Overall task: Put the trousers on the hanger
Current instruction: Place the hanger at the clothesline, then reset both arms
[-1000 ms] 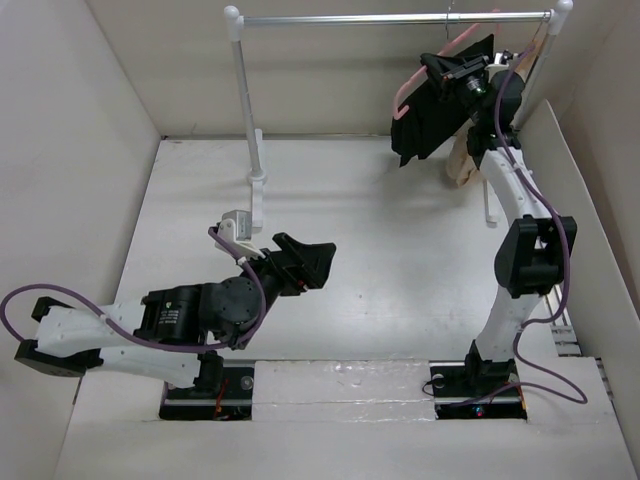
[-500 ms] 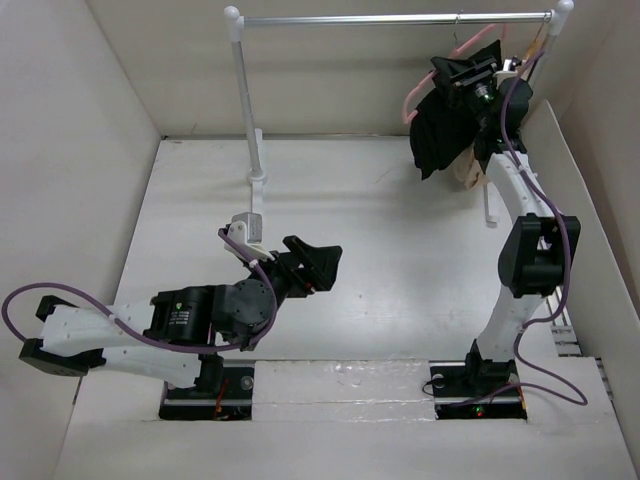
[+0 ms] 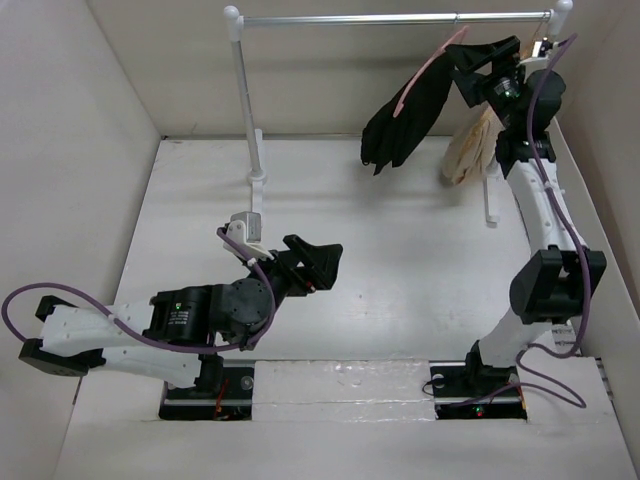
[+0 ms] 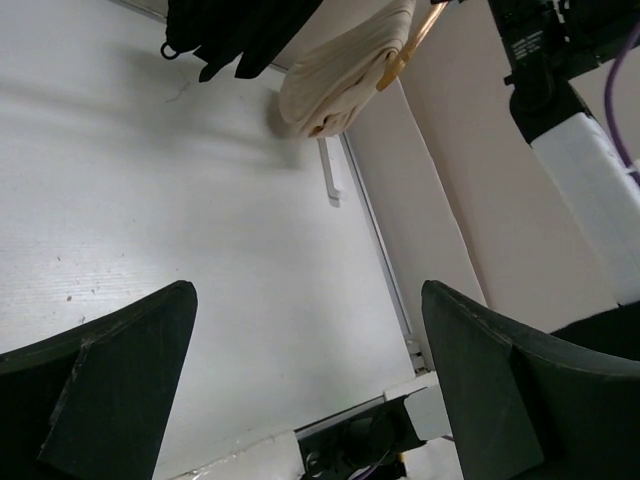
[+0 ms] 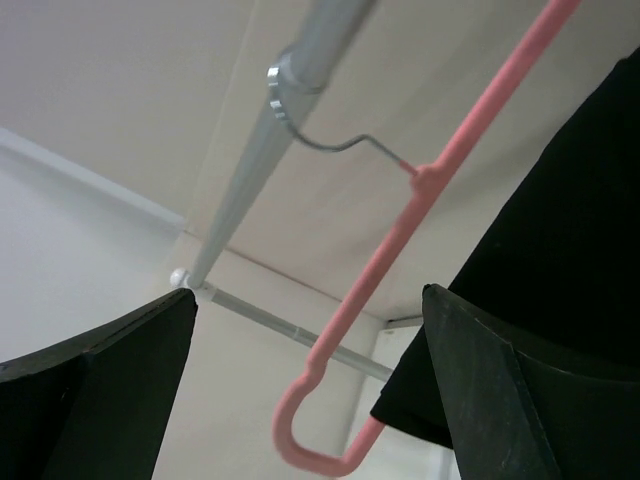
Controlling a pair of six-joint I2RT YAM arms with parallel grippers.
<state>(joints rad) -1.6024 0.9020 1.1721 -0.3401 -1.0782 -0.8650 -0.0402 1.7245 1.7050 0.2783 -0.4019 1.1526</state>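
The black trousers [image 3: 405, 115] hang folded over the pink hanger [image 3: 428, 65], whose wire hook [image 5: 340, 143] sits on the silver rail [image 3: 390, 18]. The hanger and trousers are swung out to the left of my right gripper [image 3: 478, 60]. That gripper is up by the rail, open and holding nothing. In the right wrist view the pink hanger [image 5: 390, 290] shows beyond the open right gripper [image 5: 308, 300], with the trousers [image 5: 570, 250] at the right. My left gripper [image 3: 315, 262] is high over the table, open and empty. The left wrist view shows the trousers [image 4: 240, 30] far off.
A beige cloth [image 3: 468, 150] hangs on a wooden hanger just right of the trousers, close to my right arm. The rail's white posts [image 3: 245, 100] stand at the back left and back right. White walls [image 3: 100, 110] enclose the table on three sides.
My right gripper has opened and let go of the hanger. The hanger and trousers have swung left along the rail. The left jaws opened slightly wider.
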